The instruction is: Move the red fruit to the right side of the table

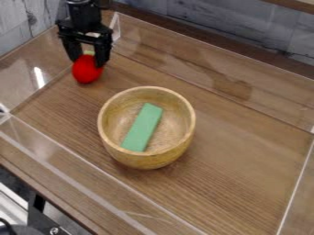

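Our gripper [86,50] stands open, its fingers spread over the red fruit [86,69], apparently to straddle it before closing.

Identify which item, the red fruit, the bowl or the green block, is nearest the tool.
The red fruit: it sits right at the tool, while the bowl and block are farther off.

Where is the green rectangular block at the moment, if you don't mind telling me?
In the camera view, the green rectangular block lies inside the round wooden bowl, just below the middle of the picture, nearer the viewer than the red fruit.
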Tool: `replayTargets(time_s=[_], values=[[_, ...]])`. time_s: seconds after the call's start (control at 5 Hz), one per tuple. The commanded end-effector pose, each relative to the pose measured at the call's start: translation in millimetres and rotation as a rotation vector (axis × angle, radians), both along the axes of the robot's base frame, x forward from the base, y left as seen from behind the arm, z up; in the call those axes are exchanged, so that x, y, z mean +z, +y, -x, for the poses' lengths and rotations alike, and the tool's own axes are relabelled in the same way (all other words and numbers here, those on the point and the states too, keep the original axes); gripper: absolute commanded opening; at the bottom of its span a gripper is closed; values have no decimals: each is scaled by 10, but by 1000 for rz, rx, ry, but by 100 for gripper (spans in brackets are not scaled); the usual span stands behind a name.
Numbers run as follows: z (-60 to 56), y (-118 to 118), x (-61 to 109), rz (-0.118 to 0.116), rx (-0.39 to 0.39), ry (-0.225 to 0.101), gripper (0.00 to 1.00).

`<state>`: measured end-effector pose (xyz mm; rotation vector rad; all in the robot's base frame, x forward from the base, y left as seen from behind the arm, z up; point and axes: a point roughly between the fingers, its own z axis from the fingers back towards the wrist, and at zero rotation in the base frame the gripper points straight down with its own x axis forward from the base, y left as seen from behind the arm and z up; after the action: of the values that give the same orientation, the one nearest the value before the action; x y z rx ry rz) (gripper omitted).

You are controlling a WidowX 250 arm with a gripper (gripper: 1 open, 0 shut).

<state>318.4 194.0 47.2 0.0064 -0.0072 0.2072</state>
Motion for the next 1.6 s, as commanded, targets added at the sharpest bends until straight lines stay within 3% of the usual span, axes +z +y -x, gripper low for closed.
replayTargets(time_s=[0.0,0.2,0.4,0.6,1.0,1.4], values=[[-21,-84,296,-47,-26,-59,0],[56,5,432,-45,-28,-70,0],[116,32,737,-35,-31,-102,0],[189,-151,868,-23,10,-120,0],[400,-764,835,-7,44,-124,0],[456,-1673,846,14,-76,-117,0]])
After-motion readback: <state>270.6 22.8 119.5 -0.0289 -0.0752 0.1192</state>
